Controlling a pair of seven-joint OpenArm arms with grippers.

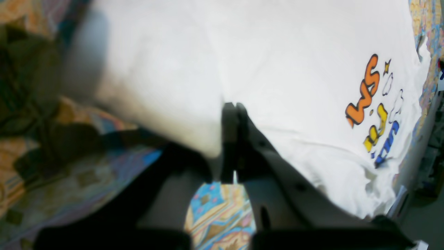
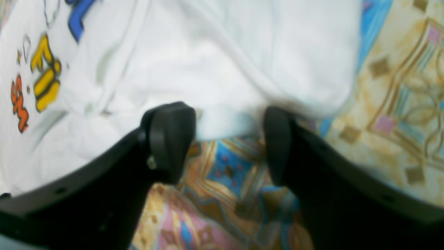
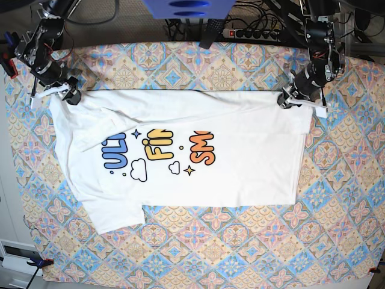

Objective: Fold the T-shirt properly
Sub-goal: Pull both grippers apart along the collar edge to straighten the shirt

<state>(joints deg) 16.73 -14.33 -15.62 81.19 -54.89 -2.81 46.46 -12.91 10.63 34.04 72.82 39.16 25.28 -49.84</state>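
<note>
While the T-shirt (image 3: 198, 162) lies spread print-up across the patterned worktop (image 3: 337, 241), the left claw (image 1: 236, 107) is pinched closed on its hem corner, and the right claw (image 2: 229, 121) stands open at a white edge.

A large white short-sleeved T-shirt (image 3: 198, 156) is seen spread nearly flat across the middle of the base view, print side up, with its long axis running left to right and a sleeve angled toward the lower left. Blue, yellow and orange cartoon lettering with small clouds and stars is shown left of centre, turned sideways in that view. The fabric is lightly wrinkled, and its two upper corners are drawn out toward the upper left and upper right of the frame.
</note>
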